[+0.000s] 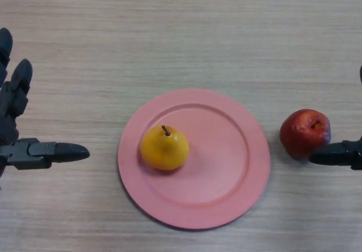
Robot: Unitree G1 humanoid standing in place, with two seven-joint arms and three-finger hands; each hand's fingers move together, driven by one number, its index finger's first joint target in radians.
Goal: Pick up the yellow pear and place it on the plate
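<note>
The yellow pear with a brown stem sits upright on the left part of the pink plate in the middle of the table. My left hand is at the left edge, open and empty, its thumb pointing toward the plate, well apart from it. My right hand shows at the right edge only as a thumb and a bit of a finger; the thumb tip lies next to the red apple.
A red apple stands on the wooden table just right of the plate, next to my right thumb.
</note>
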